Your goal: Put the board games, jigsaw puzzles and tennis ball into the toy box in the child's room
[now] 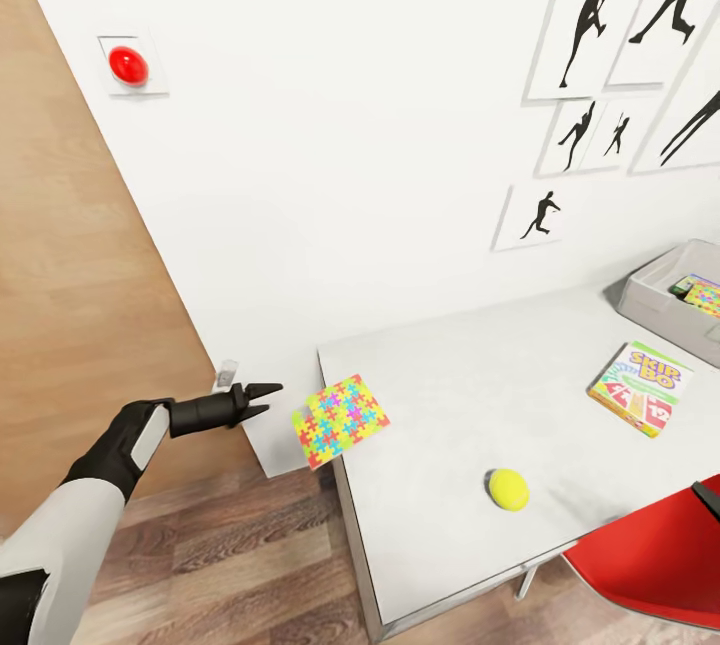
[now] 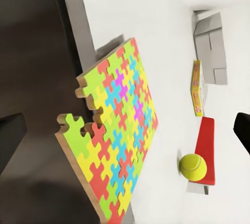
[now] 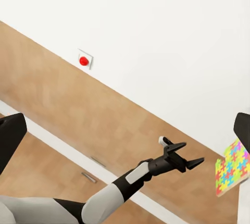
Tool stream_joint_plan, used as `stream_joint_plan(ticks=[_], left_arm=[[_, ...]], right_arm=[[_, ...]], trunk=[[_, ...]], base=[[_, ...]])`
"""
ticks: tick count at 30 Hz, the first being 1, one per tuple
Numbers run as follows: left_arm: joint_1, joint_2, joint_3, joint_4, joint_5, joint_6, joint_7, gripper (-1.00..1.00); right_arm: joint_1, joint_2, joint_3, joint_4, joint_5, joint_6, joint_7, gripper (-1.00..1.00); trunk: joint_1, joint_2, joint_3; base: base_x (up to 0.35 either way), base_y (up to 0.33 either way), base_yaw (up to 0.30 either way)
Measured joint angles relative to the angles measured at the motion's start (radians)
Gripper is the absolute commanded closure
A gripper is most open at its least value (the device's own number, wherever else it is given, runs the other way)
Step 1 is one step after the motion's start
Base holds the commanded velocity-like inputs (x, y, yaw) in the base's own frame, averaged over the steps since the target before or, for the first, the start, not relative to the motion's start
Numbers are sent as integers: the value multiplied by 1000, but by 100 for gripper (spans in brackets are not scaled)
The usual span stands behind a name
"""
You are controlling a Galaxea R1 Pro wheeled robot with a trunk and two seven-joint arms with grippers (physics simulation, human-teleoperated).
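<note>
Head view: left gripper (image 1: pixel 268 401) fingers spread, holding nothing, just beside multicoloured puzzle (image 1: pixel 341 420) overhanging table (image 1: pixel 460 365) corner. Ball (image 1: pixel 508 489) near front edge; Skip-Bo box (image 1: pixel 641 388) further right; toy box (image 1: pixel 668 300) at far right with items inside. Red chair (image 1: pixel 655 555) beside table. Red button (image 1: pixel 128 66) on wall.

Left wrist view: puzzle (image 2: pixel 114 130) close up, part of corner missing; ball (image 2: pixel 192 165) beyond.

Right wrist view: right gripper (image 3: pixel 125 130) fingers wide apart, empty, facing left arm (image 3: pixel 130 179).
</note>
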Motion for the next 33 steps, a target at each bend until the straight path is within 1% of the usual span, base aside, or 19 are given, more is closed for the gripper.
stream_joint_plan(ticks=[3, 12, 33], left_arm=[[0, 5, 0, 0, 0, 0, 0, -100], [1, 11, 1, 0, 0, 0, 0, -100], [2, 12, 0, 0, 0, 0, 0, -100]], right_arm=[[-4, 0, -1, 0, 0, 0, 0, -100], [-7, 0, -3, 0, 1, 0, 0, -100], [-9, 0, -4, 0, 1, 0, 1, -100]], trunk=[[0, 0, 0], [0, 0, 0], [0, 0, 0]], base=[[0, 0, -5], [0, 0, -1], [0, 0, 0]])
